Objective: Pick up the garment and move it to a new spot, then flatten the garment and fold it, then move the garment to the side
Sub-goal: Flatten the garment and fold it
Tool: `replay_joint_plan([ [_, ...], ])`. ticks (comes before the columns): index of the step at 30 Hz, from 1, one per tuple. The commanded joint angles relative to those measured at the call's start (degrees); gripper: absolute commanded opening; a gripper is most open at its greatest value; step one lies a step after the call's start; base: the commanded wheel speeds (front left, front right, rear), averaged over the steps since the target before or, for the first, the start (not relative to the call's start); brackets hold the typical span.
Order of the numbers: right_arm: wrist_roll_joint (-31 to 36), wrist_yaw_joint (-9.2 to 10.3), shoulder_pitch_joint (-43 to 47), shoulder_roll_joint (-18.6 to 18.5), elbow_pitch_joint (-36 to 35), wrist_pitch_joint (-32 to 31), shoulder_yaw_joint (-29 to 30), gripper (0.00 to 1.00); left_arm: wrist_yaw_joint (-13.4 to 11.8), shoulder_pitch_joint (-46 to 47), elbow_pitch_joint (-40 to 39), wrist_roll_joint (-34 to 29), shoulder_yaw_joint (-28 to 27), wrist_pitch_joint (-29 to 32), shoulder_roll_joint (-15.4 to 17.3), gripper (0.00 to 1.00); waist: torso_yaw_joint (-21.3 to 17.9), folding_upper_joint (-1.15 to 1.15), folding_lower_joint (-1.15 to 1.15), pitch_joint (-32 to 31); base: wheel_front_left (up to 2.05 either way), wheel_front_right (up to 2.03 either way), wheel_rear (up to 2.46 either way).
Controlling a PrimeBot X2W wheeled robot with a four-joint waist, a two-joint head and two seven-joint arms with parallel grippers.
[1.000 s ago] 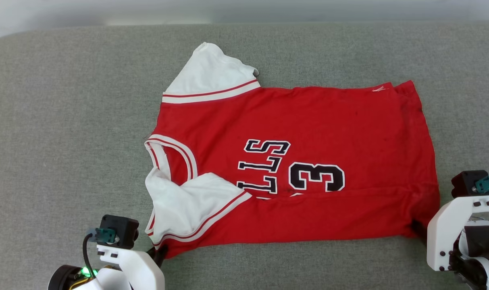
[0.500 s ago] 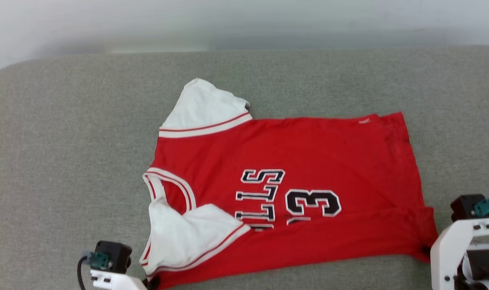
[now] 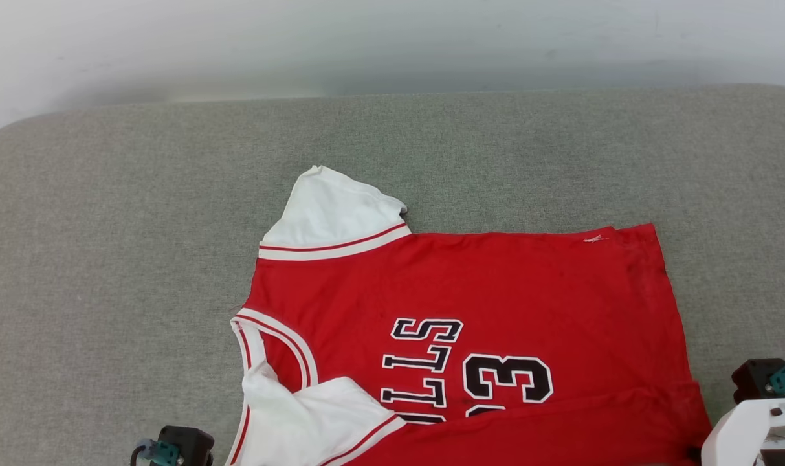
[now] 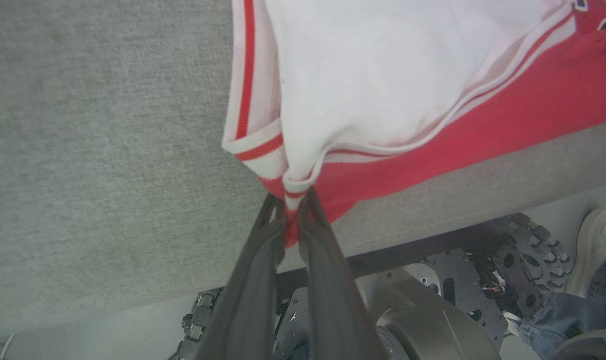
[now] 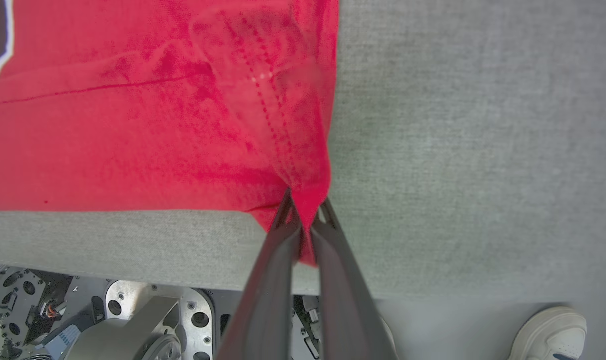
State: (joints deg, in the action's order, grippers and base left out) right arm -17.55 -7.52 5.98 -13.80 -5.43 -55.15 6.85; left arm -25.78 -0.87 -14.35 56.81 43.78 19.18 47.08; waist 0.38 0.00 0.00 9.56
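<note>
Red shirt (image 3: 470, 291) runs sideways; left gripper (image 4: 293, 212) pinches its near sleeve corner, right gripper (image 5: 306, 212) its near hem corner.

Even, soft light falls on a grey-green fabric cushion (image 3: 107, 259) spreading ahead of and to either side of the left gripper (image 4: 293, 200) and right gripper (image 5: 305, 205), a plain pale wall (image 3: 392, 45) rising past its far edge, pale floor (image 5: 457, 320) below the near edge behind them

Red garment (image 3: 496, 310) flat on grey cushion (image 3: 140, 259)
</note>
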Motion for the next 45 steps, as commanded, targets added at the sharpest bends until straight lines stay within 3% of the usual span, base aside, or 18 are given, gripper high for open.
replay_joint_plan([
  [1,0.23,0.06,0.07,0.50,0.61,0.21,-0.15,0.00,0.67,0.30,0.77,0.32,0.00,-0.47,-0.72,0.00,-0.02,0.00,0.00,-0.06,0.00,0.00,0.00],
  [2,0.20,0.06,-0.17,0.66,1.10,0.39,-0.28,0.00,1.03,0.45,1.45,0.30,0.13,-0.69,-1.10,0.00,-0.05,0.00,0.00,-0.11,0.00,0.00,0.00],
  [3,0.22,0.06,-0.49,0.76,1.45,0.70,-0.56,0.17,1.52,0.63,2.21,0.19,0.32,-0.87,-1.43,0.44,-0.09,0.00,0.00,-0.17,0.00,0.00,0.00],
  [4,0.37,0.05,-0.88,0.71,1.74,1.21,-0.82,0.47,1.98,0.81,2.94,0.06,0.56,-1.14,-1.79,1.00,-0.12,0.00,0.00,-0.29,0.00,0.00,0.00],
  [5,0.46,0.05,-1.14,0.75,2.27,1.74,-0.83,1.00,2.32,1.01,3.84,-0.06,0.73,-1.30,-2.10,1.00,-0.14,0.00,0.00,-0.45,0.00,0.00,0.00],
  [9,-0.05,0.05,-1.99,1.10,2.94,4.11,-1.00,1.00,2.88,1.72,5.94,-0.20,-0.28,-3.60,-3.37,1.00,-0.09,0.00,0.00,-1.06,0.00,0.00,0.00],
  [15,-1.48,0.04,-4.37,1.49,1.54,11.84,-0.50,1.00,4.56,3.35,7.92,-2.89,-3.73,-13.57,-5.17,1.00,-0.12,0.00,0.00,-2.38,0.00,0.00,0.00],
  [22,-3.74,0.04,-6.03,1.18,-2.04,24.42,-2.97,1.00,7.14,5.18,8.45,-6.47,-8.24,-28.18,-7.90,1.00,-0.21,0.00,0.00,-3.21,0.00,0.00,0.00],
  [27,-4.20,0.04,-6.21,1.64,-3.46,33.81,-4.44,1.00,8.85,6.30,8.33,-9.36,-10.46,-33.41,-10.00,1.00,-0.50,0.00,0.00,-3.45,0.00,0.00,0.00],
  [33,-3.63,0.04,-7.03,2.53,-4.35,43.37,-6.04,1.00,10.69,7.02,7.67,-13.53,-14.38,-34.39,-12.37,1.00,-1.68,0.00,0.00,-2.46,0.00,0.00,0.00],
  [37,-3.45,0.04,-7.77,2.97,-3.98,45.83,-7.10,1.00,13.11,10.20,9.30,-15.44,-15.15,-34.34,-11.49,1.00,-3.34,0.00,0.00,-0.52,0.00,0.00,0.00],
  [41,-3.05,0.04,-9.11,3.34,-3.94,46.51,-8.48,1.00,16.77,18.24,12.13,-16.69,-14.31,-28.95,-8.51,1.00,-5.50,0.00,0.00,2.52,0.00,0.00,0.00],
  [45,-2.90,0.04,-10.91,3.89,-3.99,47.16,-9.96,1.00,21.96,28.80,16.52,-17.05,-12.76,-19.12,-5.08,1.00,-8.08,0.00,0.00,5.72,0.00,0.00,0.00],
])
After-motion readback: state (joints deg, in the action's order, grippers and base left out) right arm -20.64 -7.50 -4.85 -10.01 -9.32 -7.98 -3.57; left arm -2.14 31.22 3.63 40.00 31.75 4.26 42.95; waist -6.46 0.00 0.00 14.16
